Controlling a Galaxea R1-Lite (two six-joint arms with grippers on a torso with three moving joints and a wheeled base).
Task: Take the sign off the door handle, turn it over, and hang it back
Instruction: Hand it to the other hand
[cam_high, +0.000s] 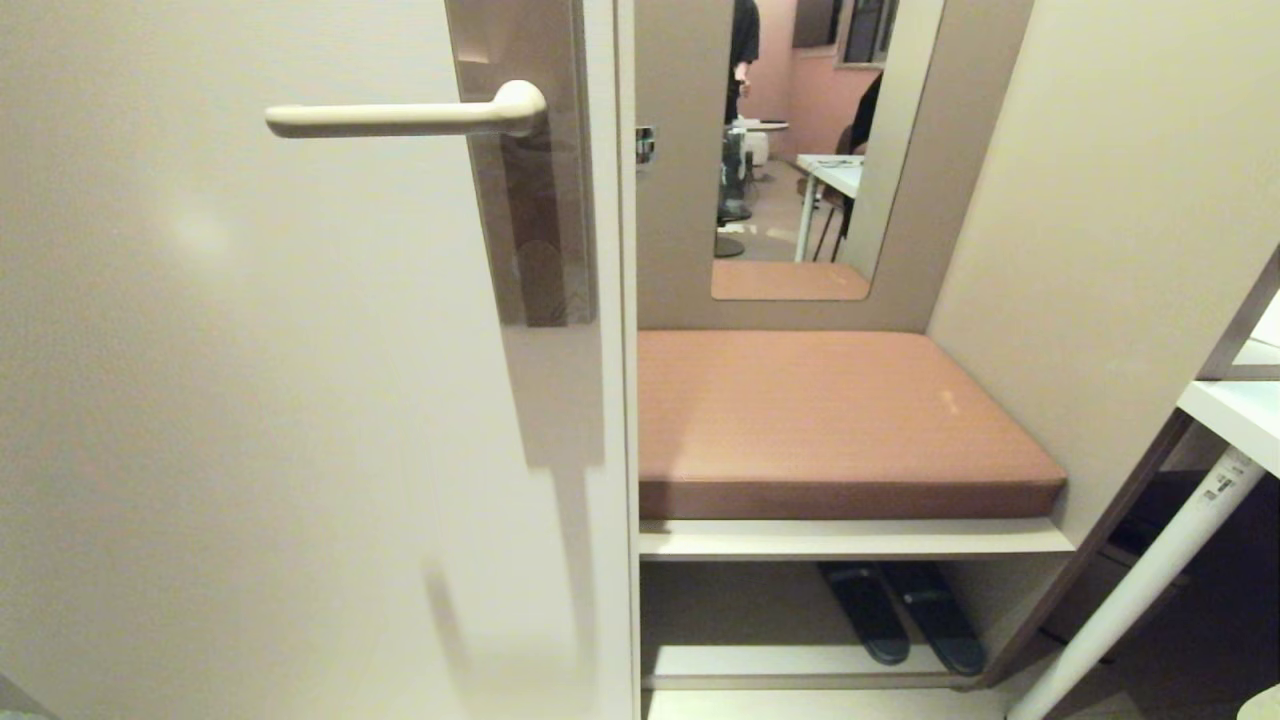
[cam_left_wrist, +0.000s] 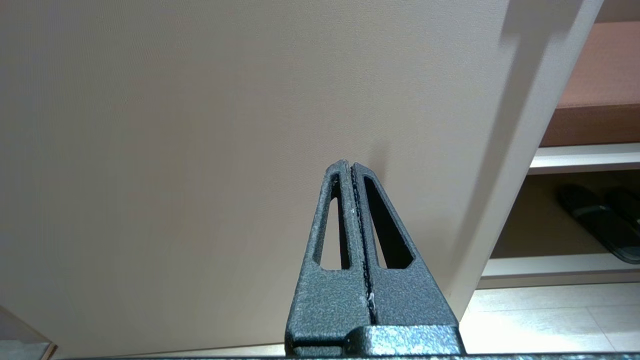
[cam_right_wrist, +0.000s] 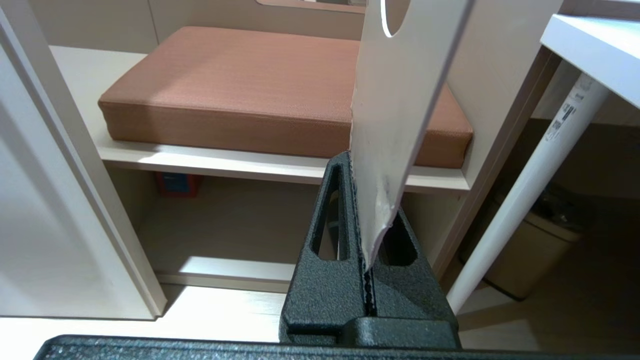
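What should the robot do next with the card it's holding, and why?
Probably lift the right gripper toward the door handle. It is shut on the sign, white side showing, and the handle is bare, so the sign is off and needs hanging back by its hole.

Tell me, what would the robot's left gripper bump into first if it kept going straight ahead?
Most likely the door. The shut left gripper points right at its plain beige face, though how far off it is can't be judged.

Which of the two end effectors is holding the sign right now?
The right end effector, shut on the pale sign. The left end effector is shut on nothing, facing the bare door.
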